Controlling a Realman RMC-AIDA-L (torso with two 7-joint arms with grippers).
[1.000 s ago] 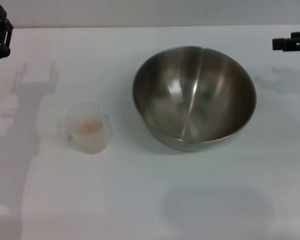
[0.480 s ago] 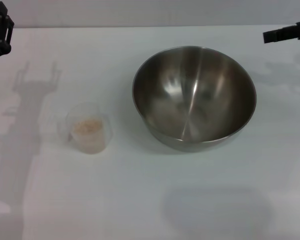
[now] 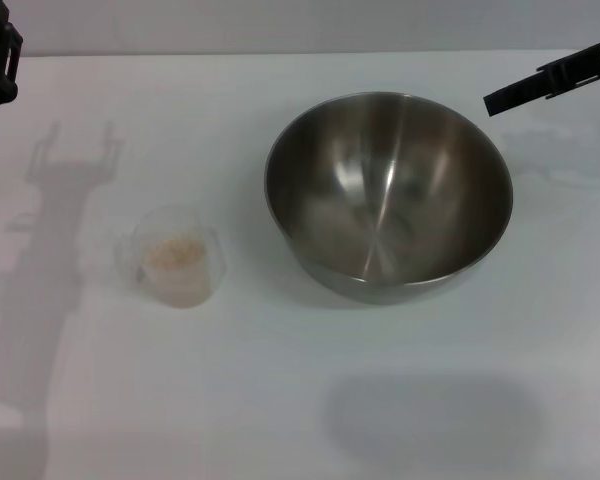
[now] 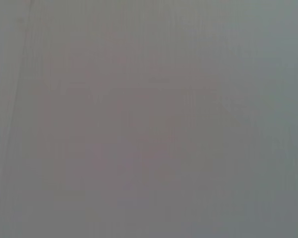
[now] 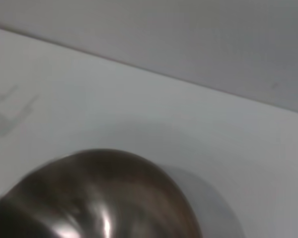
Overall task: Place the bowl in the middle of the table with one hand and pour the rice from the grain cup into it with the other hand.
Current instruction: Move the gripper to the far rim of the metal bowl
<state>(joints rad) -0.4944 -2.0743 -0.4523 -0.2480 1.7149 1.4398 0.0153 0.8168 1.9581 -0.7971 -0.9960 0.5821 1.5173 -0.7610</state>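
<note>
The steel bowl [image 3: 388, 195] stands on the white table [image 3: 280, 400], right of centre, with nothing in it. It also shows in the right wrist view [image 5: 94, 198]. The clear grain cup [image 3: 176, 255] stands to its left with a little heap of pale rice [image 3: 174, 253] inside. My right gripper [image 3: 510, 97] reaches in from the right edge, above the table just beyond the bowl's far right rim. My left gripper [image 3: 0, 60] stays at the far left edge, well away from the cup.
The far edge of the table [image 3: 280, 54] meets a grey wall. The left wrist view shows only a plain grey surface.
My right gripper has come in from the right edge toward the bowl's far right rim and dipped lower. The left arm, bowl and cup have barely moved.
</note>
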